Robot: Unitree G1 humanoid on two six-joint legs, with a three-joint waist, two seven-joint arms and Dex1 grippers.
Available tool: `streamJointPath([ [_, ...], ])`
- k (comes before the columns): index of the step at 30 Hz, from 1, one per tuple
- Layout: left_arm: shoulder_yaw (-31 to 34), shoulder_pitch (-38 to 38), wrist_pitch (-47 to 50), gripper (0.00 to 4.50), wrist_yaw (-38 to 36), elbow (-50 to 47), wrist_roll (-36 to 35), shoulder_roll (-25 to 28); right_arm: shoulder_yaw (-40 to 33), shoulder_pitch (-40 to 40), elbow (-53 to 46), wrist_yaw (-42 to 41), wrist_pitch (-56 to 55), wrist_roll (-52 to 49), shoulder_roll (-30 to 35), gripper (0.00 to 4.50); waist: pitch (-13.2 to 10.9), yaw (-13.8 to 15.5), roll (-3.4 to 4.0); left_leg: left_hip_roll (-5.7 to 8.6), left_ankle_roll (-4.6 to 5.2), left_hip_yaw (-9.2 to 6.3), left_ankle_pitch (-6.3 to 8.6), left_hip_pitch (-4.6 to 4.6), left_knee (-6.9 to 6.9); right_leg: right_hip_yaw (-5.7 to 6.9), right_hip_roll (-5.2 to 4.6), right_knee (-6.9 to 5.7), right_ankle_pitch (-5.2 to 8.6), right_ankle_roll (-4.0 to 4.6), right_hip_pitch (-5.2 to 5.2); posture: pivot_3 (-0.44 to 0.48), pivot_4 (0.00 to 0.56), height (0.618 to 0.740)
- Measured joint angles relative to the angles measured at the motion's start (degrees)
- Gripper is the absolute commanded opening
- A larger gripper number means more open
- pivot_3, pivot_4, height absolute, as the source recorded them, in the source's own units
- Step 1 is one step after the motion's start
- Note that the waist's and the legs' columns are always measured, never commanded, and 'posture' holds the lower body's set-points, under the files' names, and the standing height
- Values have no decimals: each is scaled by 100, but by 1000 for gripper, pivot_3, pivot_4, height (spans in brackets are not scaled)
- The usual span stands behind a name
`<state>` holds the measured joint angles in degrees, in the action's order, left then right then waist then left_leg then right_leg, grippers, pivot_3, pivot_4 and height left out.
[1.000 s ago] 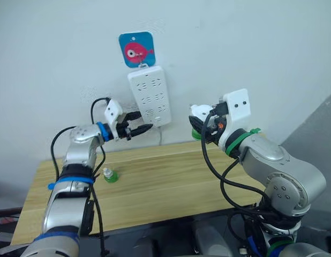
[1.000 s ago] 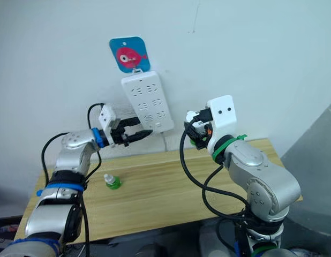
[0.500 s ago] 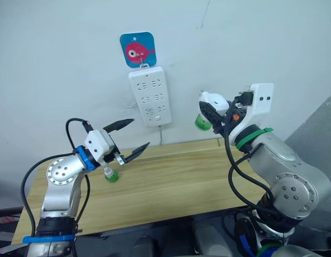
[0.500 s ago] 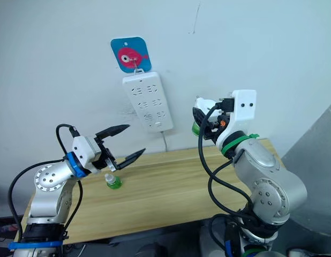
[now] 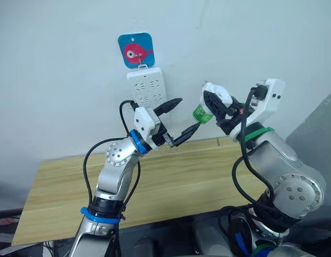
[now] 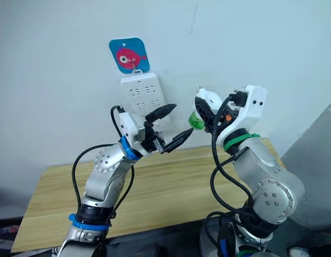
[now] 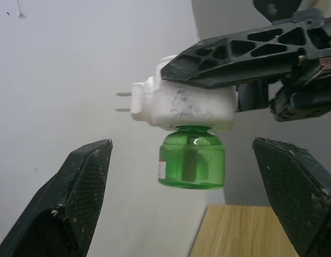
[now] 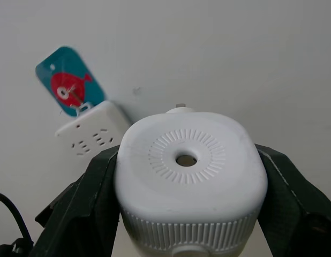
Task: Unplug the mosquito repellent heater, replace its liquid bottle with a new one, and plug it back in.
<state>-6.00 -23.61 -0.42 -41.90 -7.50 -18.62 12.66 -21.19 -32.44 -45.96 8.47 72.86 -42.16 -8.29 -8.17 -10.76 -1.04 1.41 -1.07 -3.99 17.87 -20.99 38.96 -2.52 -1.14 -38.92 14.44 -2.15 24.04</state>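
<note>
— How is the light?
— Even and soft, fairly bright; the wall (image 5: 58, 80) reads pale blue-grey with no hard shadows, just a faint one beside the power strip (image 5: 147, 91).
— Any glare?
— A small highlight on the green liquid bottle (image 7: 191, 163) and a sheen on the table (image 5: 171, 176).
— Focus?
— The head views are slightly soft. In the left wrist view the near black fingers (image 7: 74, 203) blur at the edges.

- One mosquito repellent heater (image 7: 181, 104) is showing.
- One green liquid bottle (image 7: 191, 162) is hanging under it.
- One power strip (image 5: 147, 89) is showing.
- One fish tag (image 5: 136, 50) is hanging.
- One desk (image 5: 197, 171) is standing.
- Two grippers are showing: left gripper (image 5: 180, 119), right gripper (image 5: 215, 107).
</note>
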Motion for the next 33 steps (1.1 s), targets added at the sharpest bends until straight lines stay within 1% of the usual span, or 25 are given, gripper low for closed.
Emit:
streamJointPath([
  [3,-79,-9,4,4408,-19,152,-2,-64,2,2,102,355,-176,-463,-1,2963,0,-50,0,0,0,1,0,0,0,-2,0,0,0,0,0,-228,114,730],
  [10,-128,-113,19,4408,2,169,-42,-242,165,39,302,1305,-797,-1796,1,2963,0,-51,0,1,1,3,-1,0,3,-4,4,0,1,-2,-3,-227,115,730],
  [19,-62,-182,190,4408,195,52,-161,-385,521,405,530,2448,-1905,-3421,11,2963,0,-47,0,0,1,1,-1,-3,2,-7,6,3,1,-3,-2,-224,111,730],
  [25,21,-185,397,4408,245,-259,-324,-272,700,553,604,2966,-2705,-4401,481,2963,0,-47,0,0,1,4,-1,-4,2,-8,10,6,2,-3,-3,-220,112,730],
  [33,97,-316,520,4408,-45,-495,-588,76,1134,710,661,3216,-3492,-5000,1131,2963,0,-40,1,-1,2,7,-1,-4,2,-14,35,6,3,-4,-3,-212,114,730],
])
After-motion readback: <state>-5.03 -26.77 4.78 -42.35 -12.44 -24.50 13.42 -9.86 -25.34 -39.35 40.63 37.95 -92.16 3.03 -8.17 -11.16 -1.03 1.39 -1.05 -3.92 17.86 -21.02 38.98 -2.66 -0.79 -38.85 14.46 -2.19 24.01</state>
